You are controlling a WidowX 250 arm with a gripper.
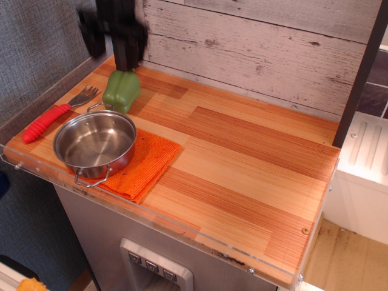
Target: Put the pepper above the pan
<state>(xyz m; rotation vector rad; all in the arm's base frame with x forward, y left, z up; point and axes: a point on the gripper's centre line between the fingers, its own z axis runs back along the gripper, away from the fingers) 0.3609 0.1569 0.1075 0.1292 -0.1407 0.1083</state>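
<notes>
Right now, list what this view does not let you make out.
- Gripper: motion-blurred and cut by the top edge; open or shut cannot be told.
- Orange cloth: its left part is hidden under the pan.
- Pepper: its far side and base contact are hidden by its own body.
- Fork: its underside is hidden.
</notes>
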